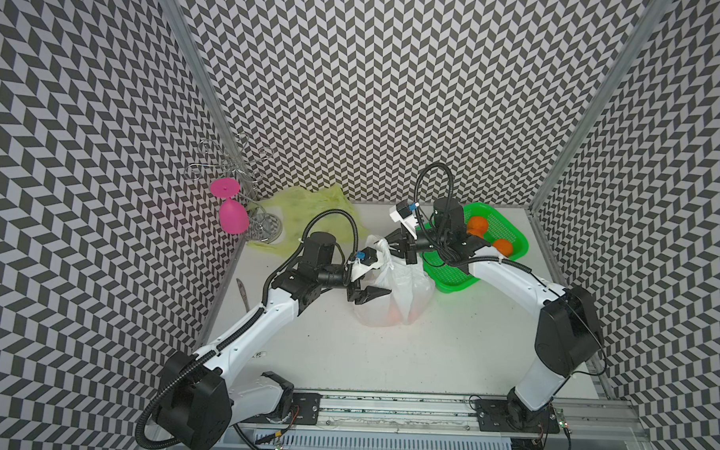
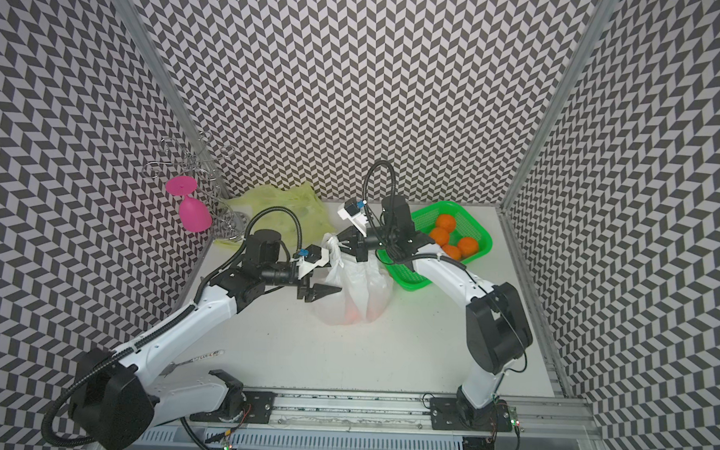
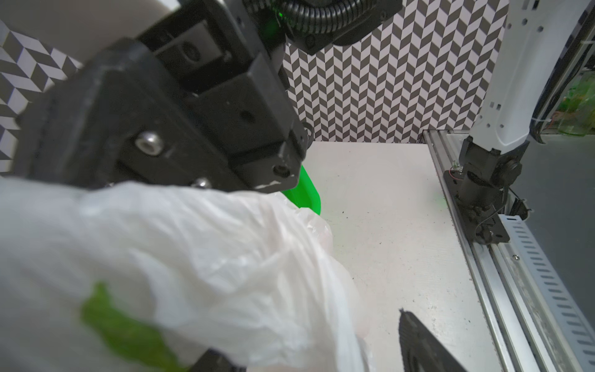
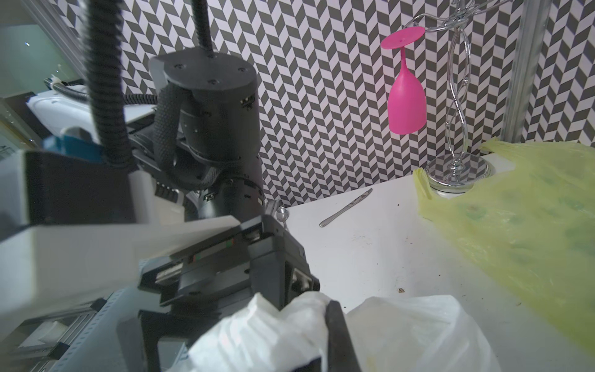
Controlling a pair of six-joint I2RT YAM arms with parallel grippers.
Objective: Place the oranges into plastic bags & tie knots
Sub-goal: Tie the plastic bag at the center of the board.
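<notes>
White polythene carrier bag [image 1: 413, 292] stands on the pale tabletop [image 1: 345, 357] just beside the green mesh basket [image 1: 451, 283], on the basket's side toward the left arm; an orange tint low in the film marks the bagged oranges [image 1: 394, 314]. Four loose oranges [image 2: 468, 246] lie in the basket in a top view; the right arm crosses over the basket. Right gripper [image 1: 395, 247], just off the basket's corner and above the bag, is clamped on the bunched handle [image 4: 264, 325], drawing it up into a peak. Left gripper [image 1: 370, 294], on the flank of the bag away from the basket, has its jaws wide apart with slack film lying against them; no hold on the film can be made out. Yellow-green bag [image 1: 309, 207] lies flat, well apart from the basket along the back wall, by a wire glass rack [image 4: 455, 167] carrying a pink goblet [image 4: 406, 103]; a metal utensil [image 4: 346, 207] lies farther still from the basket. Handling, as judged: the film is thin, limp and slick, so it may slip from a loose pinch and tear if snagged; the load is modest but sags and rolls; the best hold is on the gathered handle strips, several layers thick, not the single-ply wall. The step in hand appears to be tying the white bag's knot.
</notes>
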